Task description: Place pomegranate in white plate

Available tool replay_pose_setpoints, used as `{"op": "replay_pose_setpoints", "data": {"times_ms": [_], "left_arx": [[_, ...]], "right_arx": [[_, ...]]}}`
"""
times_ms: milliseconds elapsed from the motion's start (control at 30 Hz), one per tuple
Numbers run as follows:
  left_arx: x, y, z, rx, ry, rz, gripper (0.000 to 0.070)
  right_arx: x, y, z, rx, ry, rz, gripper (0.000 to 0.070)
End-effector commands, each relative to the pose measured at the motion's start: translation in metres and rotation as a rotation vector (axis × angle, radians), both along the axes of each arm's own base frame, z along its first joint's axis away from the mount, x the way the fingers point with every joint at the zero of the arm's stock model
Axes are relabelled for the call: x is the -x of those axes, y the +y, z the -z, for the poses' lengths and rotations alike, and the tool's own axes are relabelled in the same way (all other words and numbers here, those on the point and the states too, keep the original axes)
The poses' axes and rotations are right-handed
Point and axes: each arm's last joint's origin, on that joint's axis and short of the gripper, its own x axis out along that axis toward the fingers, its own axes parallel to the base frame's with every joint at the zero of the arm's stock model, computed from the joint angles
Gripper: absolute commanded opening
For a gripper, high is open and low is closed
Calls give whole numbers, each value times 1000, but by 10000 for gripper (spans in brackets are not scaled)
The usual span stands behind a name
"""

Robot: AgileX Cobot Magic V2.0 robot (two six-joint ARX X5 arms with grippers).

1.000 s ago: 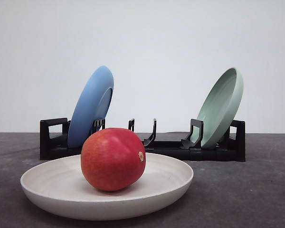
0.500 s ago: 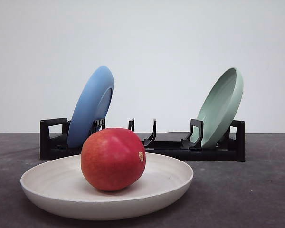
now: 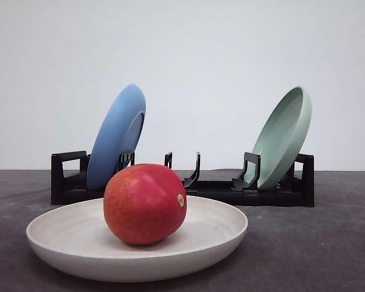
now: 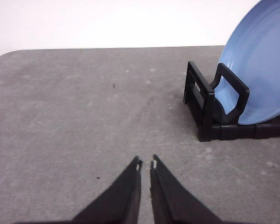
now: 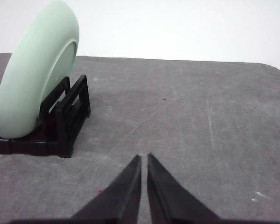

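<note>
The pomegranate (image 3: 145,204) sits in the white plate (image 3: 61,243), near its middle, with the small pale spot facing right in the front view. The plate lies flat on the table (image 3: 316,249), close to the camera.

The table is a dark grey, matte surface with a mottled, stone-like look; faint pale scratches and a few tiny dark specks show across it in my wrist views. Its far edge meets a plain white wall (image 3: 219,61) that runs across the whole background, bare and evenly lit.

Behind the plate stands a black rack (image 3: 213,191), set crosswise on the table. A blue plate (image 3: 112,140) leans in its left end, tilted, and a pale green plate (image 3: 283,137) leans in its right end, tilted the same way. The slots between them hold nothing.

My left gripper (image 4: 145,163) hangs over bare table, well apart from the fruit, its two dark fingers drawn nearly together with just a thin slit between the tips and nothing held. The left end of the rack and the blue plate stand near it. My right gripper (image 5: 144,157) is likewise over bare table, fingers almost touching, holding nothing, with the green plate and the rack's right end off to one side.
</note>
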Motion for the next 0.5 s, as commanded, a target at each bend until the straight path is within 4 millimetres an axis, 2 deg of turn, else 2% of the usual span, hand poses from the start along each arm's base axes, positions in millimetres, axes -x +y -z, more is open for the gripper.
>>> {"op": "replay_pose_setpoints", "data": {"times_ms": [0,467], "left_arx": [[-1,0,2,-10,-5,0,17],[-1,0,2,-10,-5,0,17]], "right_arx": [[0,0,0,-10,-9,3,17],[0,0,0,-10,-9,3,17]]}}
